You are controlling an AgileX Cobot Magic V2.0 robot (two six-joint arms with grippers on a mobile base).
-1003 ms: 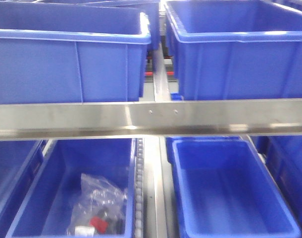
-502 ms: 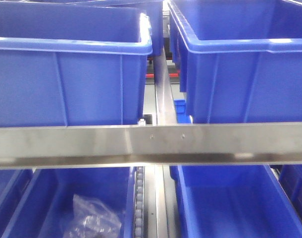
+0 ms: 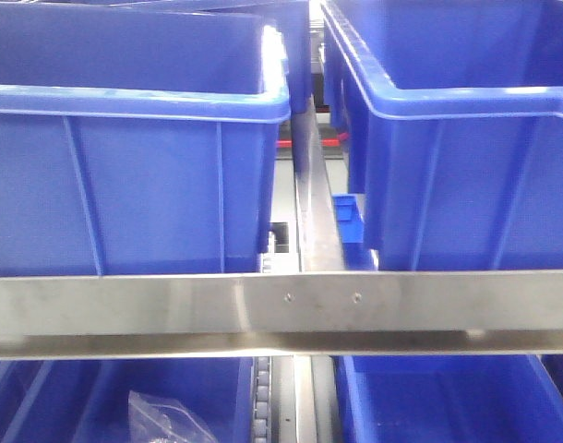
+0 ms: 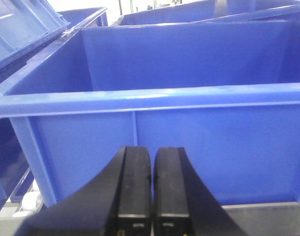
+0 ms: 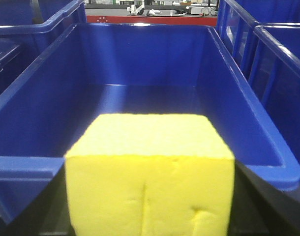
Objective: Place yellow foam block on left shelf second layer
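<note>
The yellow foam block (image 5: 150, 172) fills the lower middle of the right wrist view, held between the black fingers (image 5: 255, 201) of my right gripper (image 5: 150, 196), which is shut on it. It hangs just before the near rim of an empty blue bin (image 5: 22, 164). My left gripper (image 4: 152, 153) is shut with nothing in it, low in front of the outer wall of another blue bin (image 4: 155, 93). Neither gripper nor the block shows in the front view.
A steel shelf rail (image 3: 281, 309) crosses the front view. Above it stand two large blue bins (image 3: 134, 185) (image 3: 466, 166) with a metal divider (image 3: 314, 203) between them. Below, a clear plastic bag (image 3: 166, 420) lies in the left bin, beside a right bin (image 3: 448, 406).
In the front view the steel rail has dropped down the frame and the upper bins have grown larger. The lower bins and the bag have mostly slid out of sight.
</note>
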